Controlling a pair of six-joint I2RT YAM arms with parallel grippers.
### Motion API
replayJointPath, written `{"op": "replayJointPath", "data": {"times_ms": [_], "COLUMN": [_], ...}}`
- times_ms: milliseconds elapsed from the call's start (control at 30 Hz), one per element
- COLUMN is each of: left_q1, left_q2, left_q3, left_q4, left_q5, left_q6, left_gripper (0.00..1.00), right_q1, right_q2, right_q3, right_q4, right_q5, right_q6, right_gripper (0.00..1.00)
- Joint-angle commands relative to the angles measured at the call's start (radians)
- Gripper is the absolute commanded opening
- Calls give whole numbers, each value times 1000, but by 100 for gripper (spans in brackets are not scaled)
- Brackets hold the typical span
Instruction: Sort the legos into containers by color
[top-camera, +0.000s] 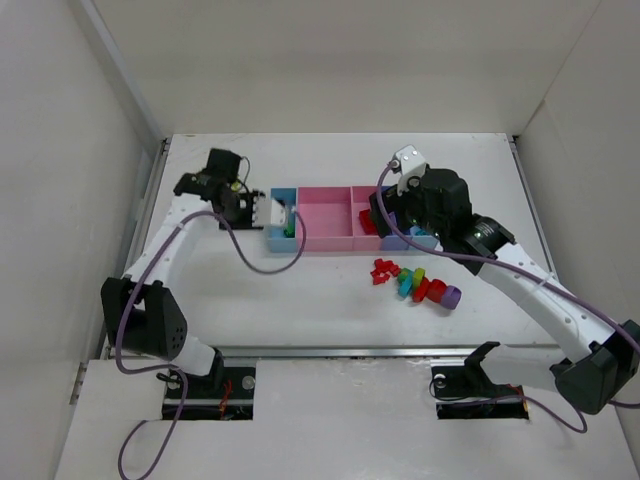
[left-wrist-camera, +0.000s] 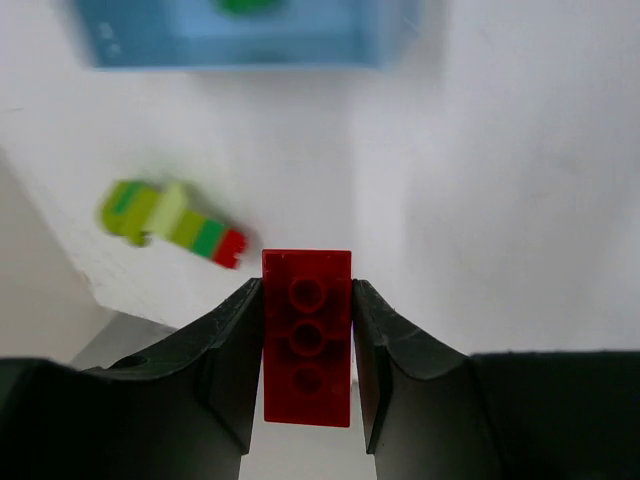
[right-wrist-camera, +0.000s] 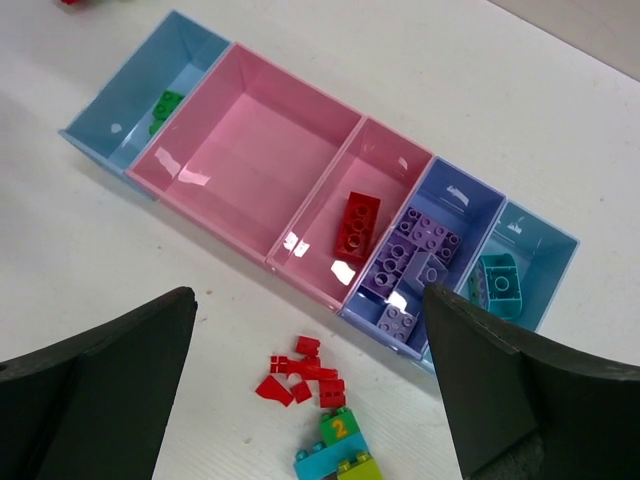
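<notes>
My left gripper (left-wrist-camera: 307, 290) is shut on a red brick (left-wrist-camera: 306, 340), above the table near the left light blue tray (left-wrist-camera: 240, 40); in the top view the left gripper (top-camera: 278, 212) is at that tray's left edge. A yellow-green, green and red chain (left-wrist-camera: 170, 222) lies below it. My right gripper (right-wrist-camera: 308, 292) is open and empty above the tray row (right-wrist-camera: 250, 170), over its right half in the top view (top-camera: 385, 222). The narrow pink tray holds a red brick (right-wrist-camera: 357, 225), the purple-blue tray purple bricks (right-wrist-camera: 415, 260), the right light blue tray a teal brick (right-wrist-camera: 497, 285).
Small red bricks (right-wrist-camera: 305, 375) and a green, cyan and yellow-green chain (right-wrist-camera: 340, 450) lie on the table in front of the trays. In the top view this pile (top-camera: 412, 283) ends in a purple brick (top-camera: 452, 296). A green brick (right-wrist-camera: 165, 108) lies in the left light blue tray.
</notes>
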Motion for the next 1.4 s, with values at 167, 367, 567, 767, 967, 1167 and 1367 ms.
{"op": "replayJointPath", "data": {"times_ms": [167,367,567,767,967,1167,1367], "left_q1": [66,-17,-49,-74,-83,-103,-113], "left_q2": [77,-24,-47,-91,-142,-151,-151], "left_q3": [388,102,56,46,-16,-16,-16], "left_q4": [173,829,1233,1243,1198,1065,1040], "left_q5": [947,1064,1075,1089,1120,1098,1098], "left_q6": [-954,-1557,-1877,-1848,-1767,-1652,-1643], "left_gripper": [0,0,0,0,0,0,0], "right_q1": [7,7,7,7,-17,-45,-45], "right_q2": [-76,-36,90,179,191,191,201], "right_q3": [6,17,103,147,157,146,137], "right_q4": [143,163,189,200,248,347,378], "right_q5": [-218,-534,-617,-751,-806,-923,-944], "right_q6": [-14,-69,-22,14,52,107,146], "right_gripper": [100,100,99,96,95,78,78]}}
